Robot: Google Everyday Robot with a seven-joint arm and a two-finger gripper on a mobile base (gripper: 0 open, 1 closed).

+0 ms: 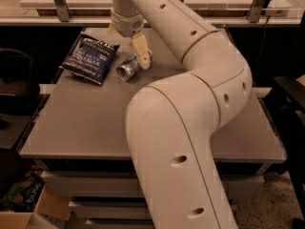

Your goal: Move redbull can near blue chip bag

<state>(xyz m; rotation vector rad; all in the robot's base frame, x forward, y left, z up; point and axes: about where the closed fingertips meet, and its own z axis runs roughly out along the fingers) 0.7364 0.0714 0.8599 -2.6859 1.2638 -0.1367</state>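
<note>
While the robot's big cream arm (190, 128) fills the middle of the camera view and reaches to the far side of the grey surface (86, 123), the gripper (127, 43) hangs at that far side, pointing down at the surface. Its jaws stand wide and hold nothing: one tan finger (141, 51) shows plainly on the right of the round wrist, and only a sliver of the other peeks out at the wrist's left edge.

The redbull can (127, 69) lies on its side on the surface, just under the open jaws. Its round silver end is turned toward the camera and to the left. Its other end runs up behind the tip of the right finger, which looks to be touching it or nearly so.

The blue chip bag (90, 56) lies flat to the left of the jaws, its white lettering up and its black strip at the far end. The can is just beside the bag's right edge, with a narrow strip of bare surface between them.

Far from the jaws, below the near left corner of the surface, an open cardboard box (33, 213) sits on the floor.
</note>
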